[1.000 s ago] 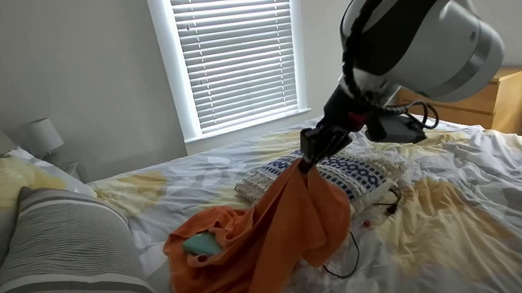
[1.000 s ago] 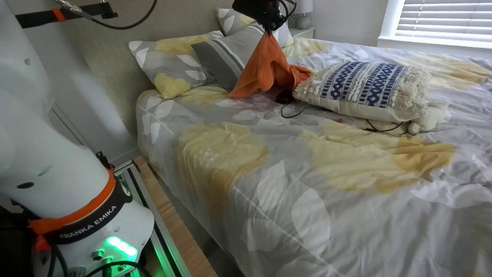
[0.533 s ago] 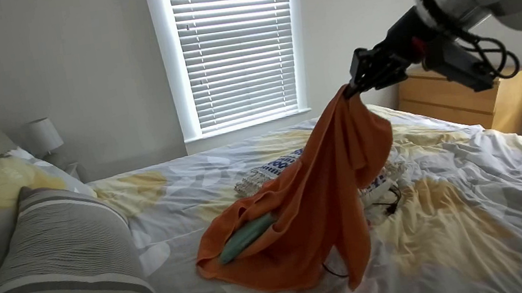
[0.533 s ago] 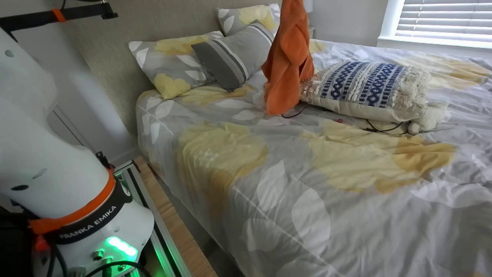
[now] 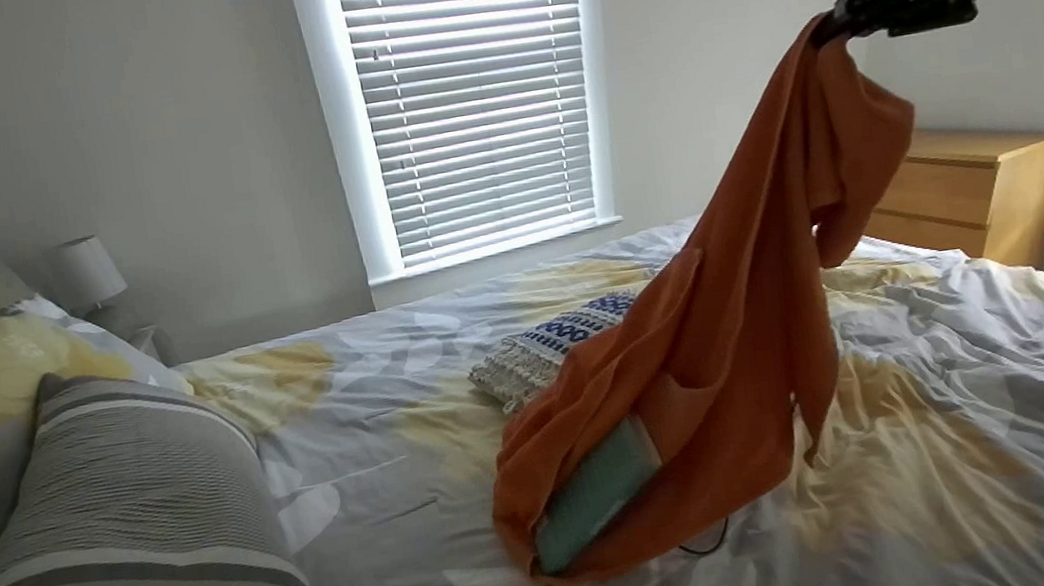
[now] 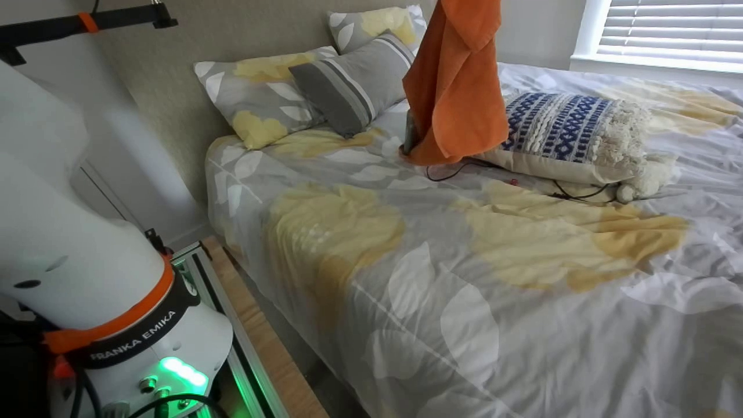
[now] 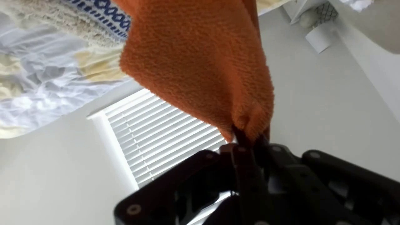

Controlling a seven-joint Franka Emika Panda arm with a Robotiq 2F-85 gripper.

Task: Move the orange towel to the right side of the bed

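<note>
The orange towel (image 5: 765, 301) hangs from my gripper (image 5: 835, 25), which is shut on one bunched part of it high above the bed (image 5: 377, 494). The towel (image 6: 464, 93) slopes down, its lower end on the sheet. A teal, flat object (image 5: 599, 495) sits in a fold at the towel's lower end. In the wrist view the fingertips of my gripper (image 7: 248, 137) pinch the towel (image 7: 193, 62). In an exterior view the gripper is out of the frame above the towel.
A blue-and-white fringed cushion (image 6: 557, 128) lies on the bed beside and partly behind the towel. A black cable (image 6: 453, 174) and a small red thing (image 6: 514, 182) lie near it. A grey striped pillow (image 5: 119, 528) is at the headboard. A wooden dresser (image 5: 1003, 189) stands beyond.
My gripper has risen and moved away from the headboard, shut on the towel throughout. The towel has been pulled up and along, and the teal object has been carried along in its fold.
</note>
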